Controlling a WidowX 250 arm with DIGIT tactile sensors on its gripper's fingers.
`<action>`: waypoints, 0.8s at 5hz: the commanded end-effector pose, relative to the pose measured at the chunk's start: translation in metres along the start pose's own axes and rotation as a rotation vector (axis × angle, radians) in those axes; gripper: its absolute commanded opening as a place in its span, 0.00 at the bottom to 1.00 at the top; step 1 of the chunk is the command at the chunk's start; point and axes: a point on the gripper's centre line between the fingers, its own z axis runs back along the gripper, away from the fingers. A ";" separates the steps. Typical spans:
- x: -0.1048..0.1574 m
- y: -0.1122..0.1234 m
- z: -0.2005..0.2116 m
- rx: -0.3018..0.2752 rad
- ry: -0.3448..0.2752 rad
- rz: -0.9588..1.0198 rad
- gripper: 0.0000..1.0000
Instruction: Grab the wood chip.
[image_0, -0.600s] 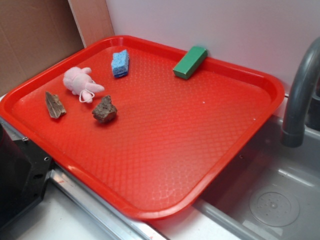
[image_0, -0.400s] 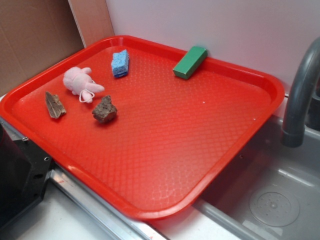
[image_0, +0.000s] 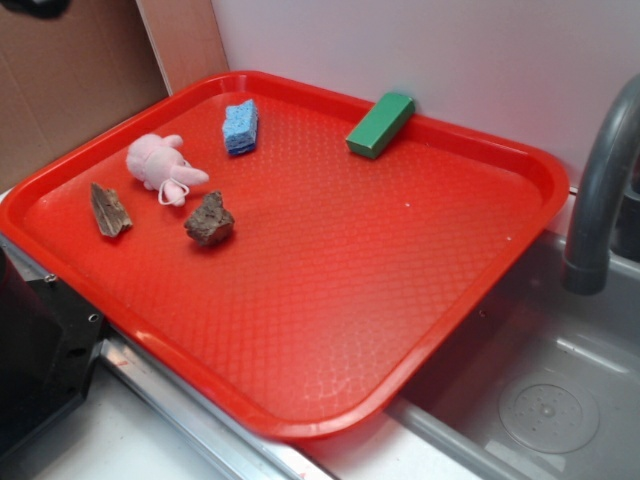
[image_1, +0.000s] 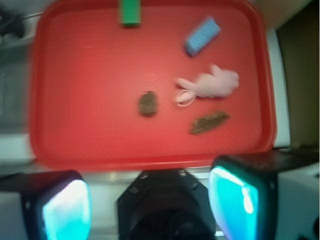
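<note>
Hand (image_1: 152, 205) seen only in the wrist view, high above the near edge of the red tray (image_1: 90, 150), well apart from everything on it. Fingers (image_1: 65, 210) spread wide, glowing cyan, nothing between them. Blurred picture, but layout readable.

Wood chip (image_1: 210, 122) lying flat on the tray, nearest of the objects to the hand in the wrist view, up and right of it, close to the tray's near rim. Just beyond it, pink toy (image_1: 210, 85) with a looped cord, near but not clearly touching. Left of the chip, dark brown lump (image_1: 148, 103), apart from both. Farther up, blue sponge (image_1: 202, 35), and at the far rim a green block (image_1: 130, 12), cut off by the frame's top edge.

Exterior view: no clear sight of the hand, only a dark shape at the top left corner, too little to tell. Sharper detail instead: wood chip (image_0: 110, 211) grey-brown, streaky, pointed, near the tray's left rim (image_0: 60, 170); pink toy (image_0: 160, 166) just behind it; dark brown lump (image_0: 209, 220) to its right; blue sponge (image_0: 240, 126) standing on edge; green block (image_0: 380, 124) leaning on the far rim against the white wall (image_0: 450, 50). Also in view: grey faucet (image_0: 600, 190) and sink (image_0: 540, 400) at right, cardboard (image_0: 70, 80) at left.
</note>
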 end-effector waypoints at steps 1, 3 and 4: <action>0.029 0.039 -0.053 -0.110 -0.263 0.413 1.00; 0.041 0.068 -0.112 -0.071 -0.240 0.598 1.00; 0.037 0.075 -0.136 -0.038 -0.187 0.550 1.00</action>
